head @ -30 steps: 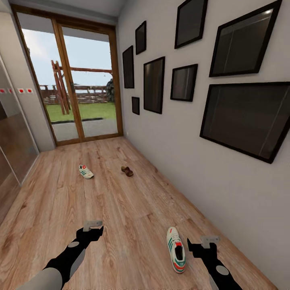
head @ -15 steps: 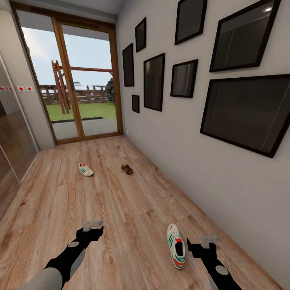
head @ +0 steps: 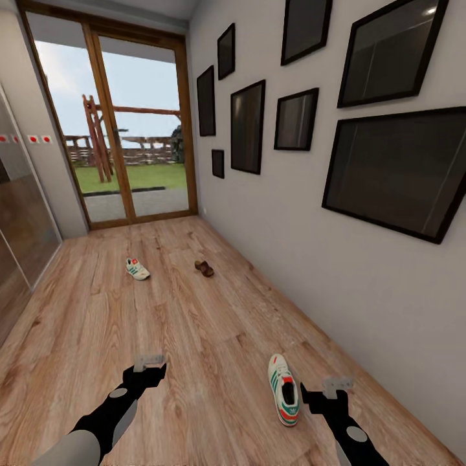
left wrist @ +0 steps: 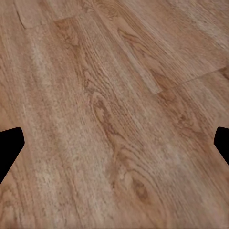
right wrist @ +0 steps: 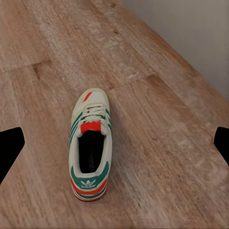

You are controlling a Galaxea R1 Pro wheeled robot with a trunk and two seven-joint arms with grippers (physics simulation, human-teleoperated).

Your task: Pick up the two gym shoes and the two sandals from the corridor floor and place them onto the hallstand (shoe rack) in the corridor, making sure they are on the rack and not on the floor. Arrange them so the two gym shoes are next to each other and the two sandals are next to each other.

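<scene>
Right gripper (head: 329, 388) was empty with its jaws spread wide, the two dark fingertips (right wrist: 10, 151) sitting at opposite edges of the right wrist view and nothing between them. Left gripper (head: 149, 361) was the same: wide open, empty, over bare planks of the corridor floor (left wrist: 114, 105).

Near gym shoe (head: 283, 389) lay on its sole just beside the right gripper, on its inner side, toe pointing down the corridor, heel toward the robot; the right wrist view had it nearly centred (right wrist: 90, 145). Second gym shoe (head: 137, 268) lay well ahead on the floor, and one brown sandal (head: 204, 268) lay well to its right, nearer the picture wall (head: 362, 272). Glass doors (head: 116, 129) closed the far end.

Step in hand, as I judged it: the approach to the first pickup, none of the visible shoes lifted yet. The next move probably called for lowering the right gripper over the near shoe, lining the jaws across its sides, closing, then turning to find the rack.
</scene>
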